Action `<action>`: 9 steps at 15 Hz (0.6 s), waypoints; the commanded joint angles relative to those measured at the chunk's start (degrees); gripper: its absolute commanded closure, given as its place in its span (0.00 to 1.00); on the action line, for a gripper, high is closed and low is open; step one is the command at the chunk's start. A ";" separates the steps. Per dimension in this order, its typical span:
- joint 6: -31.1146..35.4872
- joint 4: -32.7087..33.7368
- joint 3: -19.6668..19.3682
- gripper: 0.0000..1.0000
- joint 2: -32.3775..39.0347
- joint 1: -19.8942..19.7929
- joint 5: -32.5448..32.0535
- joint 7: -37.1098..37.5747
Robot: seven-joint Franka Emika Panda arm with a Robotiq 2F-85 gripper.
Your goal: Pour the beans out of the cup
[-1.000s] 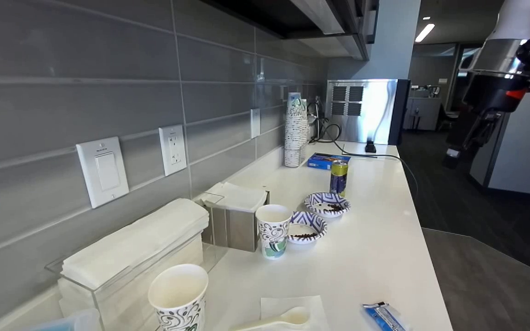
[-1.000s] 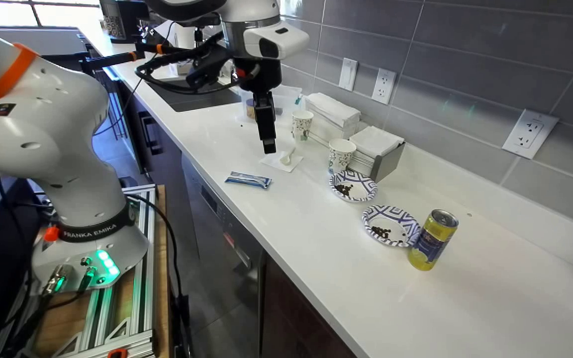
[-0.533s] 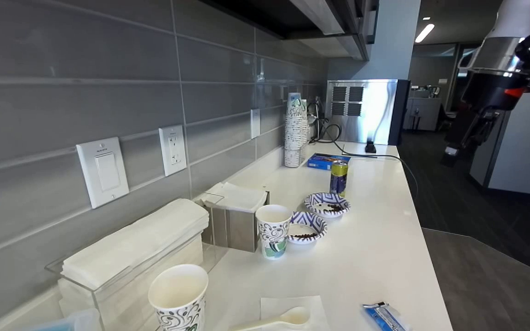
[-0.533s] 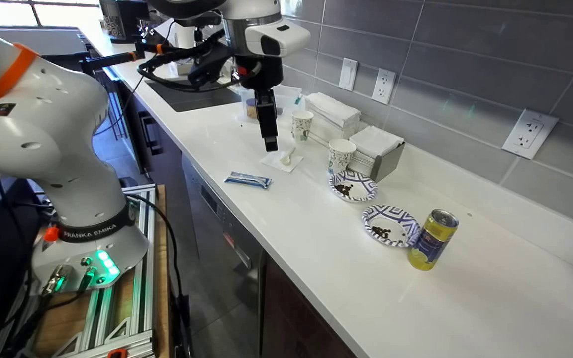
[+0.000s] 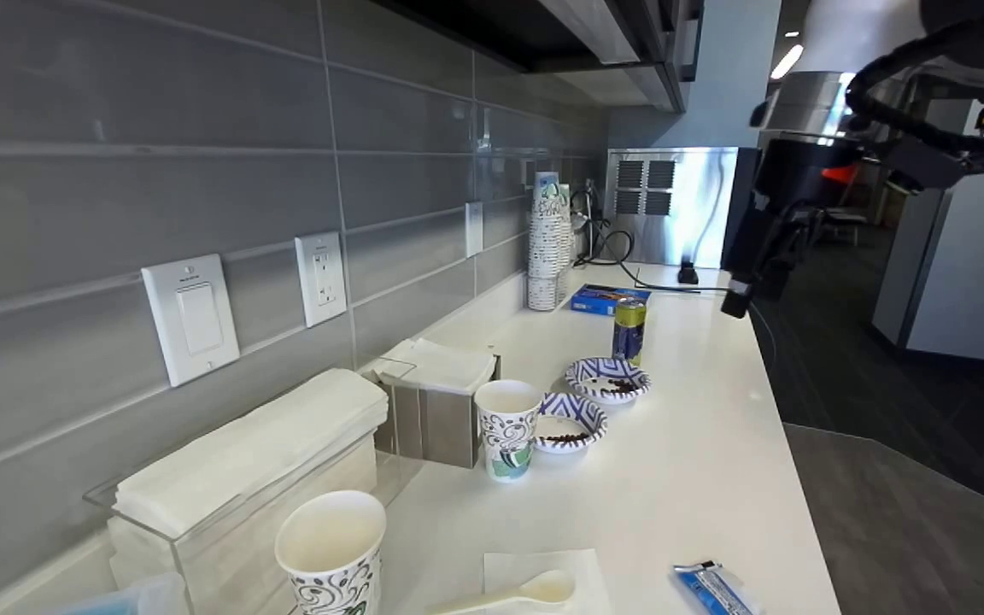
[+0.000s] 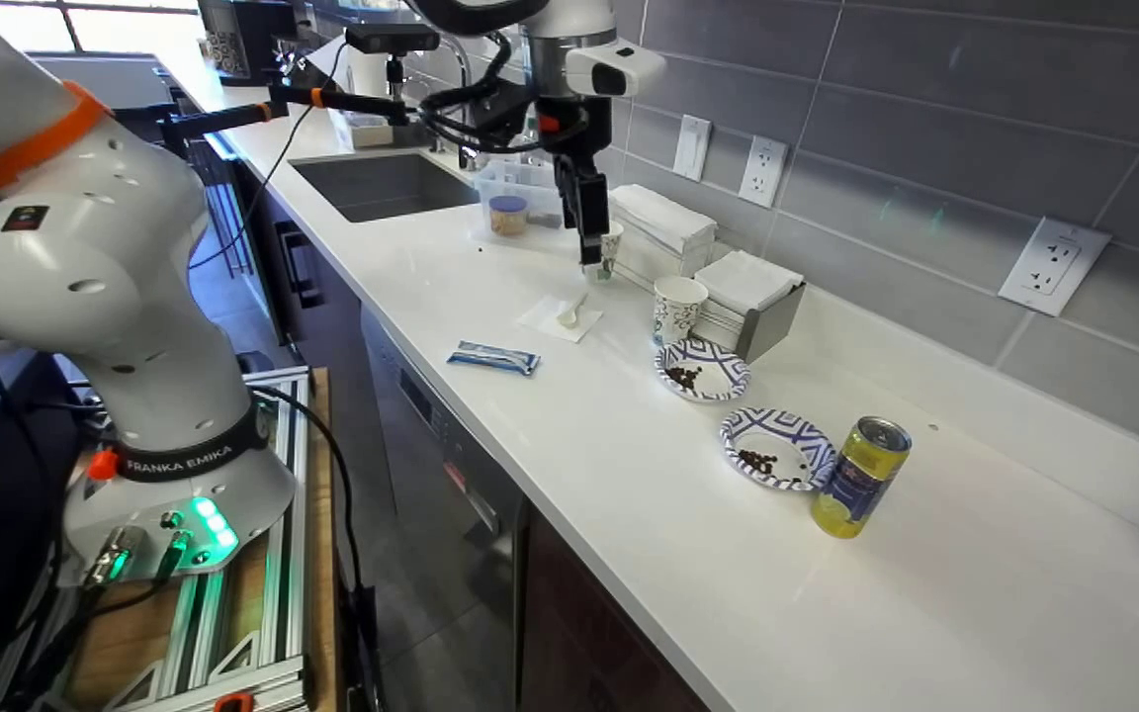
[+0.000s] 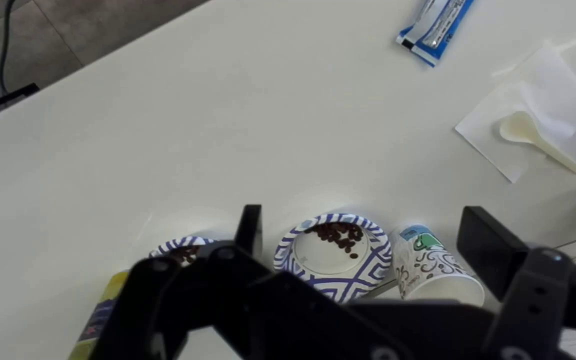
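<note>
End effector (image 7: 360, 220) spread, empty. Recommend centring on the cup (image 7: 425, 261) near the back edge of the desk (image 6: 668, 514); squeeze lightly.

Gry tile wall (image 5: 159, 102) | wht ctr (image 6: 678, 494) | dk flr (image 5: 851, 376) | brt win (image 6: 134, 32)

- The white arm (image 6: 90, 272) rises from its base (image 6: 164, 499), where small lights (image 6: 216, 522) glow green, and bends away out of view at the top; an orange band (image 6: 31, 153) circles it high up.
- In both exterior views the wrist (image 6: 584, 69) reaches down from above, a silvery ring (image 5: 804, 102) around it and a black cable (image 5: 864, 90) looping out beside it.
- The hand (image 7: 368, 232) hangs below the wrist; in an exterior view it slants, fingertips (image 5: 737, 305) lowest.
- In the wrist view, both dark fingers (image 7: 490, 250) stand wide apart.
</note>
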 commanded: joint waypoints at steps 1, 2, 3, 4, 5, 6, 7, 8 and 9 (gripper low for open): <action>3.68 9.08 3.05 0.00 12.83 0.89 -0.89 4.49; 4.89 11.02 3.58 0.00 15.43 0.97 -1.35 5.08; 5.43 13.29 4.11 0.00 18.16 1.05 -1.84 5.99; 5.41 15.46 4.47 0.00 20.47 1.20 -2.34 6.97; 5.60 17.79 4.74 0.00 23.00 1.44 -2.86 8.04; 5.12 20.06 4.68 0.00 25.23 1.89 -2.70 8.57; 4.80 22.19 4.67 0.00 27.36 2.30 -2.68 9.33; 4.60 24.19 4.58 0.00 29.41 2.97 -1.92 9.47; 4.61 25.79 4.49 0.00 31.04 3.60 -1.31 9.26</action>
